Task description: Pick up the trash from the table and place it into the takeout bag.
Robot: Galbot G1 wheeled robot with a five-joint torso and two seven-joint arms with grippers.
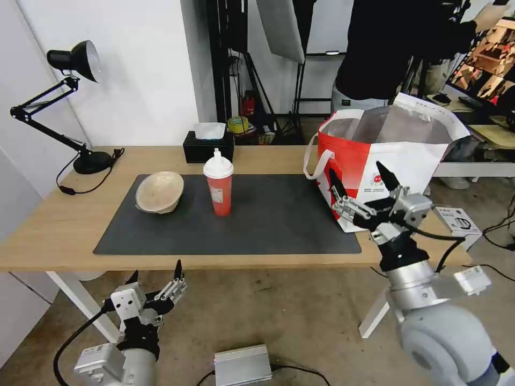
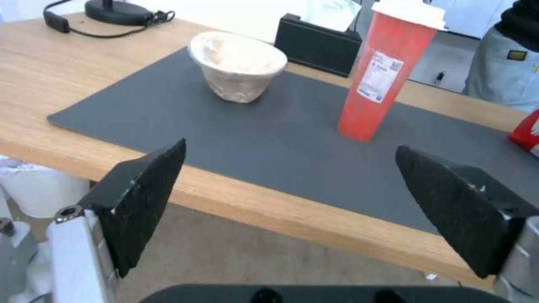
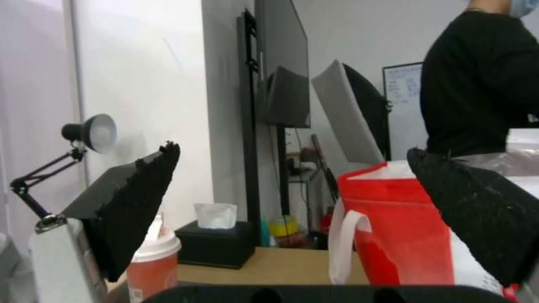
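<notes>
Your left end effector (image 1: 155, 280) hangs in front of the table (image 1: 53, 225) edge, above the height of its top, fingers spread wide and released, holding nothing. Through its wrist view you look between the two black pads (image 2: 143, 198) across the dark grey mat (image 2: 269, 143) to the beige pulp bowl (image 2: 238, 65) and the red drink cup with white lid (image 2: 387, 71).

On the mat the pulp bowl stands upright on its base toward your left, and the cup stands upright just beside it, nearer the middle. The black tissue box (image 1: 208, 145) sits behind them at the far edge.

Your right end effector (image 1: 365, 185) is raised in front of the takeout bag (image 1: 397, 155), also released and empty. The bag stands open at the table's right end, its foil lining showing.
</notes>
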